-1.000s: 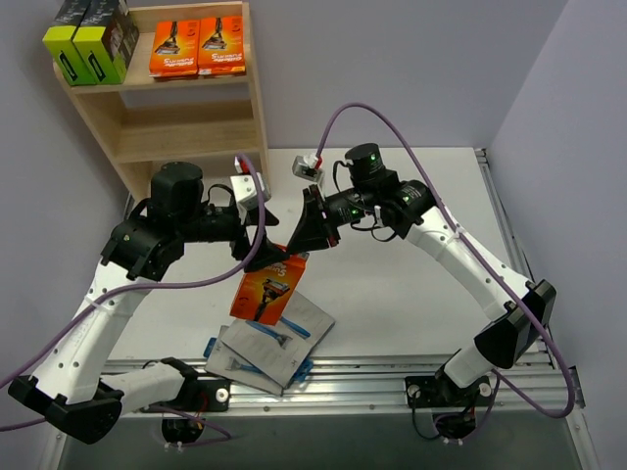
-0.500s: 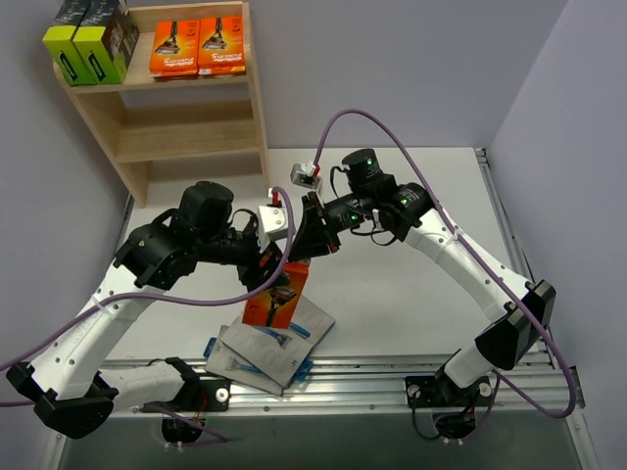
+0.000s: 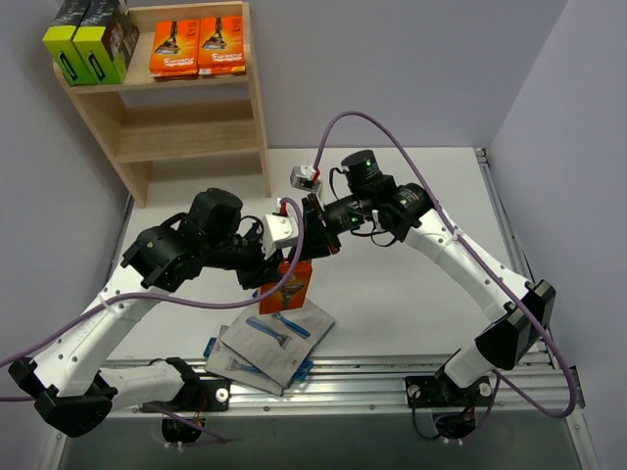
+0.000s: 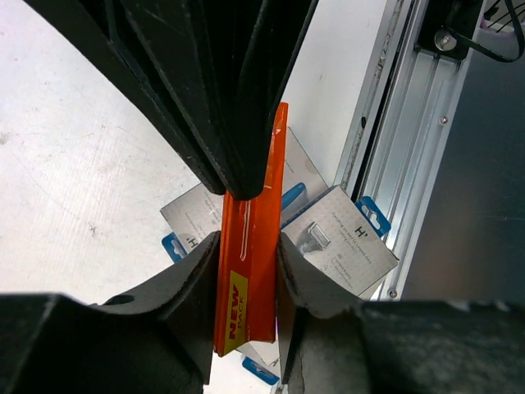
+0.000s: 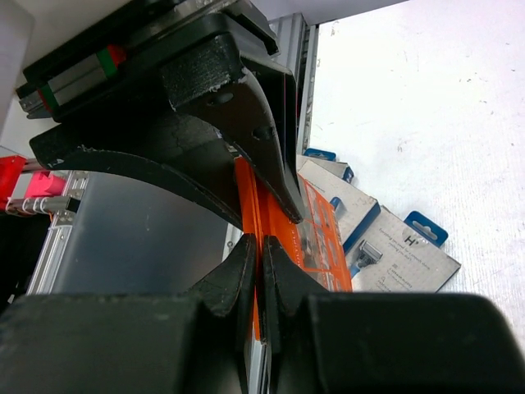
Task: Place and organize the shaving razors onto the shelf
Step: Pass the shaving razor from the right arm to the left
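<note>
We are in the middle of a handover. One orange pack (image 3: 286, 286) hangs on edge above the desk (image 3: 411, 284), gripped between the two arms and well short of the shelf (image 3: 257, 88).

The right end effector (image 5: 258, 250) is pinched shut on the pack's upper edge, its fingers nearly meeting on the thin card. The left end effector (image 4: 248, 254) is set narrow around the same pack. In the left wrist view its two fingers flank the orange card, one on each face. They seem to touch it on both sides, though the angle does not let us confirm a firm clamp. The pack lies squarely between those fingers, with its yellow "NEW" strip showing in the gap.

In our judgement, the next move needs the left grip to be secure before the right lets go. The left arm should then carry the pack up and back to the shelf's top tier. Two matching orange packs (image 3: 196, 46) already lie there beside the black and lime boxes (image 3: 88, 44), so the slot beside its own kind looks like the sensible target.

The grey cards (image 3: 269, 343) (several overlapping, near the desk's front rail) lie directly under the held pack and are not yet shelved.
</note>
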`<state>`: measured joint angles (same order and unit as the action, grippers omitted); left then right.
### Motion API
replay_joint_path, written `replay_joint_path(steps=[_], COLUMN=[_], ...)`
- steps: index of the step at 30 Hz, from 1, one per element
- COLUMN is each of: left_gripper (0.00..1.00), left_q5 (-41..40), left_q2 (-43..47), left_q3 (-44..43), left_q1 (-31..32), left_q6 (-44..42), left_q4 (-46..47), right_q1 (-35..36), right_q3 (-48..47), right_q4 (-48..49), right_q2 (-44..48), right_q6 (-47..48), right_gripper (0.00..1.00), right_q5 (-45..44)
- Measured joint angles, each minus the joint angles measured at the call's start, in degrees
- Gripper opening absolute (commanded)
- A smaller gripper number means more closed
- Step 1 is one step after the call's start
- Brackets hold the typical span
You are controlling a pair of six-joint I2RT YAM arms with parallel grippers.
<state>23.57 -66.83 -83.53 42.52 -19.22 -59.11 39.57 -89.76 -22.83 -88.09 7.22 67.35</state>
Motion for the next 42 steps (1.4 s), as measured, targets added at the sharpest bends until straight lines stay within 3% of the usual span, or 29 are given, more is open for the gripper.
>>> replay_joint_path(steps=[3,4,6,8,10,12,16,19,23,29,34,40,42], left_gripper=[0.02,0.02,0.02,0.02,0.02,0.02,0.02,0.02,0.02,0.02,0.02,0.02,0.02], left_q5=[-0.2,-0.2,-0.6,-2.1,-3.8,-5.9,-10.4,-15.2,-20.6,-21.6,-23.7,-27.1,-28.3], left_q2=[0.0,0.0,0.0,0.0,0.1,0.4,2.4,3.5,4.0,11.0,23.8,35.5,38.4], left_q3=[0.2,0.2,0.3,0.4,0.6,0.9,2.9,4.8,6.7,11.2,16.6,22.9,25.8], left_q1=[0.1,0.1,0.1,0.1,0.1,0.1,0.1,-0.1,-1.8,-12.2,-21.4,-22.2,-22.3], left_q6=[0.1,0.1,0.2,0.4,0.6,0.9,2.8,6.3,12.9,25.1,38.5,52.8,57.0], left_q4=[0.1,0.1,0.2,0.0,0.0,0.1,0.5,2.0,5.7,17.2,29.6,41.7,45.1], right_q1=[0.0,0.0,0.0,-0.1,-0.5,-1.7,-7.2,-11.7,-13.4,-13.2,-11.4,-4.6,-3.2], right_q3=[0.2,0.3,0.3,0.3,0.3,0.8,6.9,11.5,15.1,26.8,31.1,31.5,32.6], right_q4=[0.0,0.0,0.1,0.3,0.8,2.8,12.6,20.3,27.6,41.5,46.8,58.7,64.4], right_q2=[0.1,0.1,0.1,0.4,0.8,1.6,5.4,7.9,8.4,9.0,9.1,9.1,9.0], right_q6=[0.4,0.4,0.0,-0.2,-0.8,-2.9,-10.9,-17.7,-23.9,-35.9,-41.5,-48.6,-52.2], right_gripper=[0.00,0.05,0.30,0.42,0.45,0.54,0.67,0.70,0.58,0.57,0.69,0.90,0.92], right_q5=[0.0,-0.1,-0.4,-0.9,-1.9,-2.9,-4.5,-7.1,-11.6,-14.4,-16.6,-19.2,-20.5])
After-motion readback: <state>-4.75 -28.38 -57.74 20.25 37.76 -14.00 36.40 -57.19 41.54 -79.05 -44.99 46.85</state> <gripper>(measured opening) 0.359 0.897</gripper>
